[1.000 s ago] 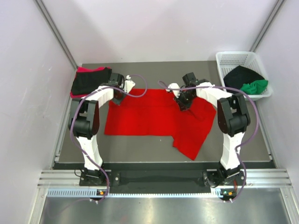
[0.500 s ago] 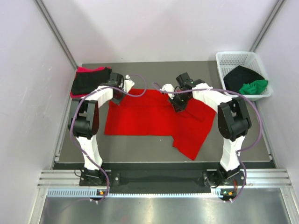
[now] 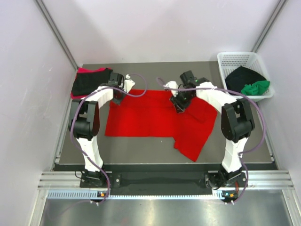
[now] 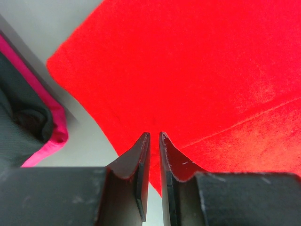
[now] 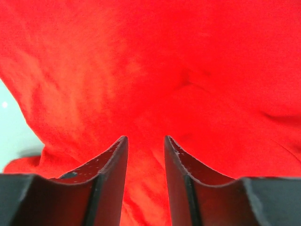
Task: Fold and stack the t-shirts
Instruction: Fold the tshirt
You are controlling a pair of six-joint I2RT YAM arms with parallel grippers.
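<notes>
A bright red t-shirt [image 3: 150,117] lies spread on the dark mat, its right part folded and rumpled, with a flap hanging toward the front. My left gripper [image 3: 117,97] hovers over its far left edge; in the left wrist view [image 4: 152,134] the jaws are almost together with nothing between them, and the red cloth [image 4: 188,70] lies flat below. My right gripper [image 3: 181,106] is over the shirt's far right part; in the right wrist view [image 5: 146,137] the jaws stand apart above rumpled red cloth [image 5: 188,70]. A folded black shirt [image 3: 91,81] lies on a pinkish red one [image 3: 84,70] at the far left.
A white lattice basket [image 3: 235,59] at the far right holds a black shirt [image 3: 242,75] and a green shirt [image 3: 256,87]. The folded stack, black [image 4: 19,122] over pinkish red [image 4: 51,122], lies just left of my left gripper. Pale walls close in both sides.
My right gripper shifted left over the red shirt, then back a little to the right and away. The left arm and the shirt's outline look unchanged.
</notes>
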